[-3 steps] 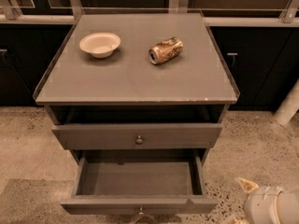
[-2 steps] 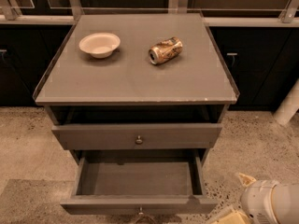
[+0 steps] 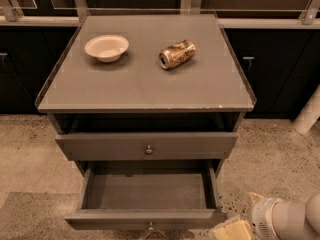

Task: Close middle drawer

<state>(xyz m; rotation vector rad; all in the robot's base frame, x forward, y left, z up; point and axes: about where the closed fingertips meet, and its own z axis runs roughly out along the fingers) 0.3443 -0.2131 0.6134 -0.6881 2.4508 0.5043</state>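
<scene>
The middle drawer (image 3: 148,191) is a grey-brown wooden box, pulled far out of the cabinet, and its inside is bare. Its front panel (image 3: 145,218) runs along the lower edge of the view, with a small round metal knob (image 3: 150,227) at its middle. My gripper (image 3: 233,230) is at the bottom right, cream-coloured on a white wrist (image 3: 272,219). It is low and just right of the drawer's front right corner, partly cut off by the frame edge.
The upper drawer front (image 3: 147,146) with its knob (image 3: 148,149) sits above the open one. The cabinet top (image 3: 145,84) carries a white bowl (image 3: 106,47) and a crushed can (image 3: 176,54) on its side. Dark cabinets stand behind, and a white post (image 3: 307,115) rises at the right. The floor is speckled.
My arm has moved left and a little further into view, bringing the gripper closer to the open drawer's front right corner. The drawers, bowl and can have not moved.
</scene>
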